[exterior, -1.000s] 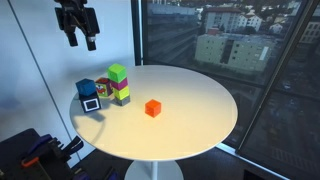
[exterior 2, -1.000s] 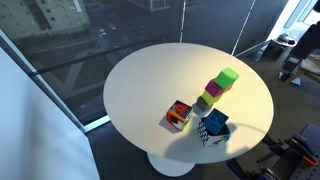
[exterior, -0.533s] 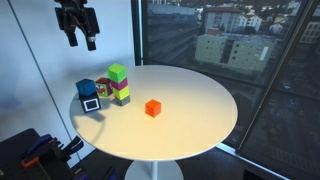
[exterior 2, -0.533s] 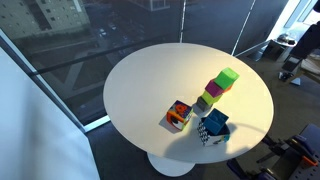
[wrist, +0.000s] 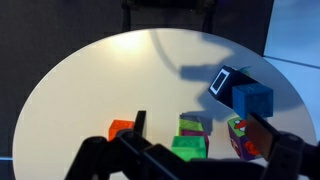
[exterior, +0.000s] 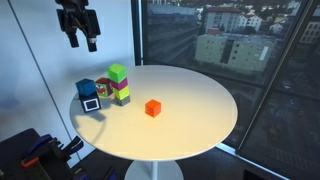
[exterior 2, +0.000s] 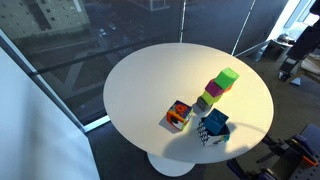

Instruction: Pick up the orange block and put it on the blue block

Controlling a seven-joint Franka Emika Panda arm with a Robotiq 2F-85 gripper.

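Note:
The orange block (exterior: 153, 108) lies alone on the round white table (exterior: 200, 100); it also shows in the wrist view (wrist: 122, 128) and in an exterior view (exterior 2: 176, 118). The blue block (exterior: 85, 89) stands at the table's edge, on top of a cube with a white face and dark square (exterior: 92, 103). In the wrist view the blue block (wrist: 252, 100) is at the right. My gripper (exterior: 80, 42) hangs high above the table's edge near the blue block, open and empty. In the wrist view its fingers (wrist: 138, 122) spread wide over the cubes.
A lime-green cube (exterior: 118, 73) tops a stack (exterior: 122, 97) with a magenta cube between the two blocks. A patterned cube (wrist: 240, 138) sits next to the stack. Large windows stand behind the table. Dark equipment (exterior: 30, 150) sits low beside it.

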